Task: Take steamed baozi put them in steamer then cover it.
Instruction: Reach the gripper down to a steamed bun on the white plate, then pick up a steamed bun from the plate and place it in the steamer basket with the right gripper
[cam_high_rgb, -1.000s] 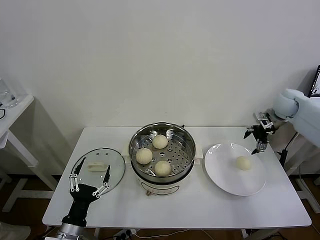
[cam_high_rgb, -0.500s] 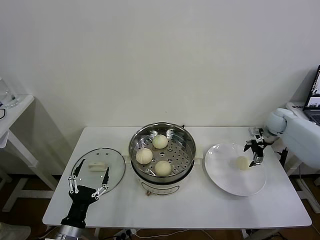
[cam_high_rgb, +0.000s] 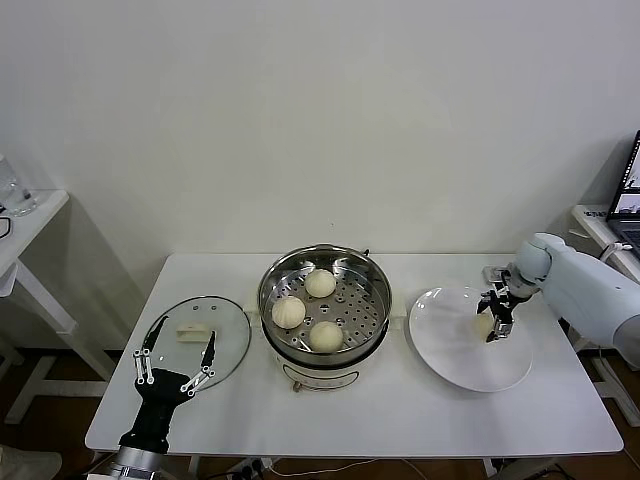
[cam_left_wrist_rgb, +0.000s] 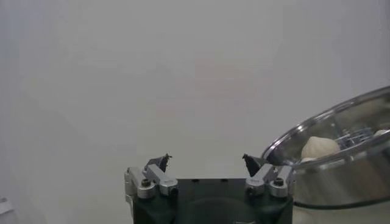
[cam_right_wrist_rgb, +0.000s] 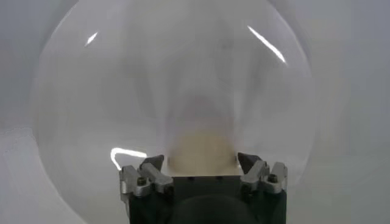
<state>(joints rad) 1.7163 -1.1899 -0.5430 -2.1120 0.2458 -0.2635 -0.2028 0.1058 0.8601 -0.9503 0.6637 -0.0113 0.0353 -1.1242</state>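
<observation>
Three steamed baozi (cam_high_rgb: 305, 308) sit on the perforated tray of the steamer (cam_high_rgb: 325, 271), while a fourth bun (cam_right_wrist_rgb: 201, 153) lies on the white plate (cam_high_rgb: 450, 345) just right of the steamer; the right gripper (cam_high_rgb: 495, 319) is down over that bun, fingers spread to either side of it and not closed on it. Left of the steamer, the cover (cam_high_rgb: 233, 335) rests flat on the table (cam_high_rgb: 400, 420), with the left gripper (cam_high_rgb: 176, 361) open and empty beside its near edge
</observation>
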